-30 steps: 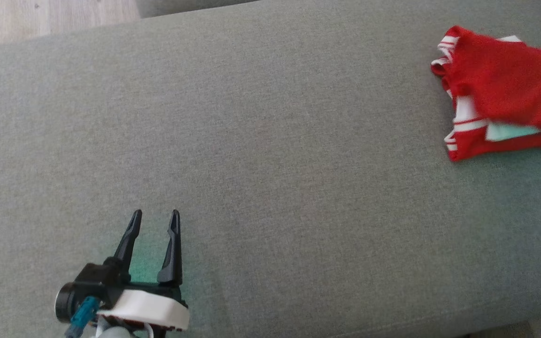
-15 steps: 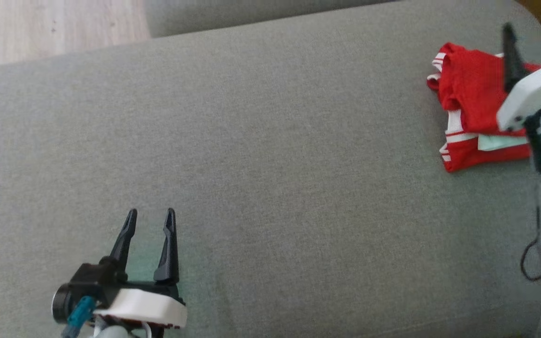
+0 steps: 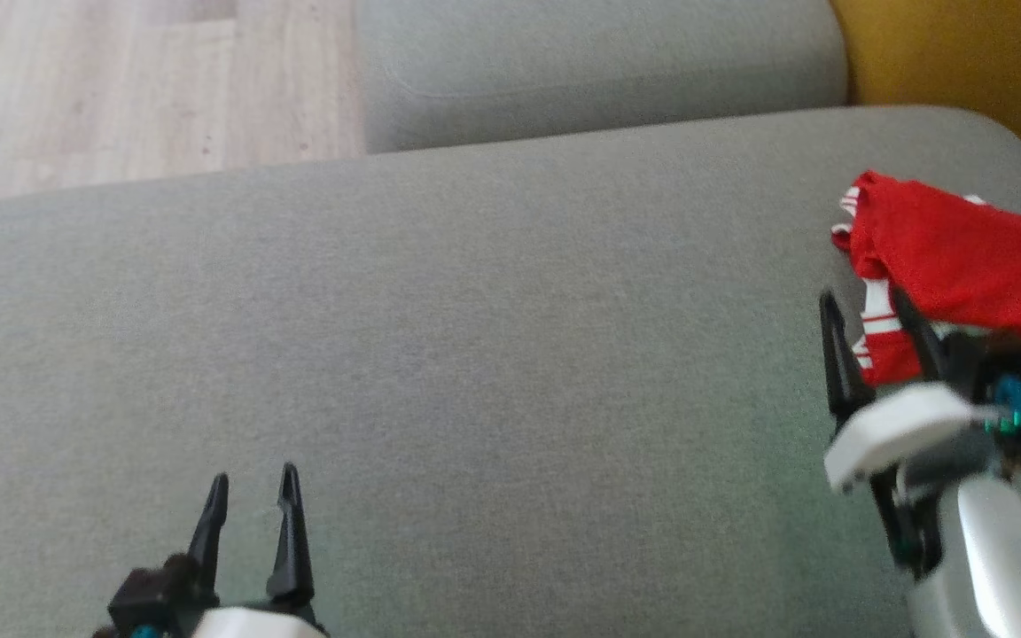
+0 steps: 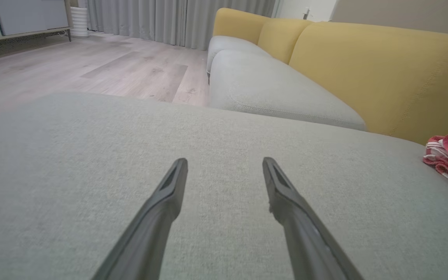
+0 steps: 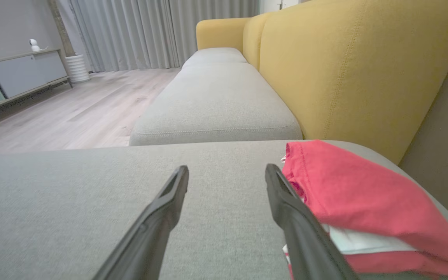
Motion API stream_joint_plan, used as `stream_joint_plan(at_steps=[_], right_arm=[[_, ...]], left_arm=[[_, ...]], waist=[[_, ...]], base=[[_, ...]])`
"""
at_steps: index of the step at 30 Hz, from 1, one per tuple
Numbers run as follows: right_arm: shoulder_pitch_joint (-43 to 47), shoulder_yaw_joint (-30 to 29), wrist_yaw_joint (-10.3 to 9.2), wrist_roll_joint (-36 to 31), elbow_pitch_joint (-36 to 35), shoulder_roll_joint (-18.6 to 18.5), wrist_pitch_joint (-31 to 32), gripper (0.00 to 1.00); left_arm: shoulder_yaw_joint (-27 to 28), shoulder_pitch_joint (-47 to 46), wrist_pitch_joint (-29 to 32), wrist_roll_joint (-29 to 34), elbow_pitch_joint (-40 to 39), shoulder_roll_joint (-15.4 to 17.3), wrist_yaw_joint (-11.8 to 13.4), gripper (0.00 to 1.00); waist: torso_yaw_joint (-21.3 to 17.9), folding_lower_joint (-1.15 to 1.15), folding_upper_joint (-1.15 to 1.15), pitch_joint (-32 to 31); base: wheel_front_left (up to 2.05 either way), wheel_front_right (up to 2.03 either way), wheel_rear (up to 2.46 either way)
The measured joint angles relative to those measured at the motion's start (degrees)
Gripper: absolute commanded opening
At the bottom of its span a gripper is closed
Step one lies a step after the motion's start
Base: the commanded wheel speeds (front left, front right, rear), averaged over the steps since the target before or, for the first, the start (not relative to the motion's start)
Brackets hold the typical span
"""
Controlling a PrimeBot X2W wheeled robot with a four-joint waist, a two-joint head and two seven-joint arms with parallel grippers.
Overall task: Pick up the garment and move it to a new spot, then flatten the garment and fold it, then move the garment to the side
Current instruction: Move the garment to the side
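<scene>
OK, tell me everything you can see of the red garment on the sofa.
The red garment is soft-looking cloth with white striped trim and a pale white-green layer showing at its near edge. It lies folded into a compact, slightly rumpled stack at the right end of the grey seat cushion, near the yellow backrest. The open right claw stands at its left edge; whether they touch cannot be told.

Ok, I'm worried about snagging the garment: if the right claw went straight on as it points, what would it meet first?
Probably the red garment: its edge lies just ahead of one finger of the right claw, with bare grey cushion between the fingers. Depth is unclear.
</scene>
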Motion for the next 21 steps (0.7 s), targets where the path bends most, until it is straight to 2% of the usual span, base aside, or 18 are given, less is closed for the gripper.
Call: stream_joint_plan(at_steps=[4, 13, 21], right_arm=[[6.71, -0.30, 0.00, -0.93, -3.85, 0.77, -1.81, 1.00], [18.94, 1.89, 0.00, 4.41, -9.68, 0.97, -4.65, 1.00], [21.42, 3.69, 0.00, 5.80, -10.51, 1.15, -4.68, 1.00]], left_arm=[[0.42, 2.66, -0.24, -0.41, 0.62, -0.23, 0.44, 1.00], [0.75, 5.55, -0.24, -0.37, 1.48, -1.47, -0.21, 1.00], [0.13, 5.51, -0.30, 0.67, 1.77, -1.48, -1.19, 1.00]], waist=[[1.42, 0.00, 0.00, -1.67], [4.03, 0.00, 0.00, -4.09], [4.84, 0.01, 0.00, -4.46]], base=[[0.00, 0.00, 0.00], [0.00, 0.00, 0.00], [0.00, 0.00, 0.00]])
